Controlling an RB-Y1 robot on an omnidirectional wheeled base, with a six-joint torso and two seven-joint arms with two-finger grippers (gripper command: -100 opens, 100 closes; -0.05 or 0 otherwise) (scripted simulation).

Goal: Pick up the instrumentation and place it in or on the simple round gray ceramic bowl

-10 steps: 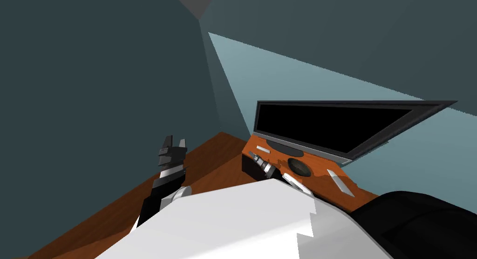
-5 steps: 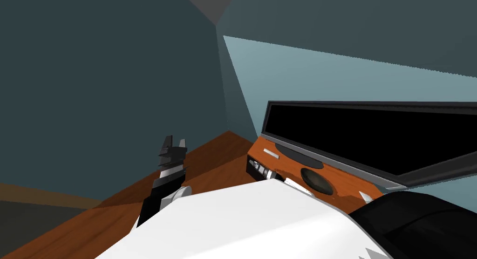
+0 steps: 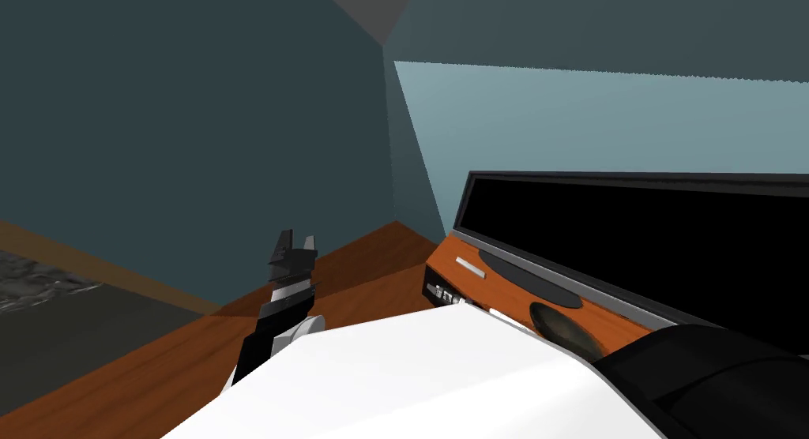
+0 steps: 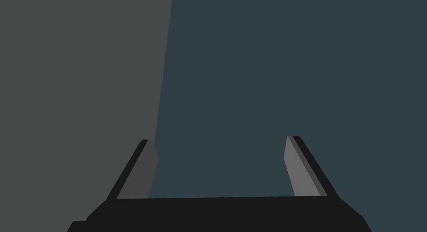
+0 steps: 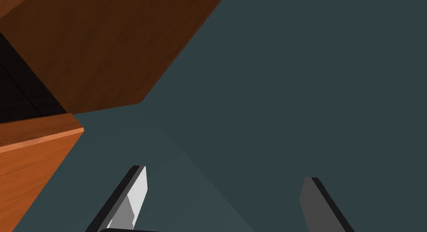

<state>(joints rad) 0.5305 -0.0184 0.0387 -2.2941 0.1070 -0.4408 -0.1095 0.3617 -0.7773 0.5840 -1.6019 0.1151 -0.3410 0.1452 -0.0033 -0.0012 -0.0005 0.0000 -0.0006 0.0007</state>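
Note:
A dark grey round bowl (image 3: 562, 325) sits on the orange wood stand (image 3: 498, 288), in front of the TV and partly hidden by my chest. A small light grey bar (image 3: 470, 267) lies on the stand top near its left end; I cannot tell if it is the instrument. My right gripper (image 3: 434, 288) hangs low at that end of the stand, and in its wrist view it is open (image 5: 225, 173) with the stand's corner (image 5: 33, 158) beside it. My left gripper (image 3: 298, 237) is raised over the floor, open (image 4: 219, 138) and holding nothing.
A wide black TV (image 3: 648, 237) stands along the back of the stand. Dark teal walls meet in a corner behind. Brown wood floor (image 3: 158, 363) runs to the left, with a grey mottled patch (image 3: 39, 288) at the far left.
My view has swung left: the stand, TV and bowl slid right and down in the picture, and a grey patch came in at left. The right gripper sits lower against the stand's end.

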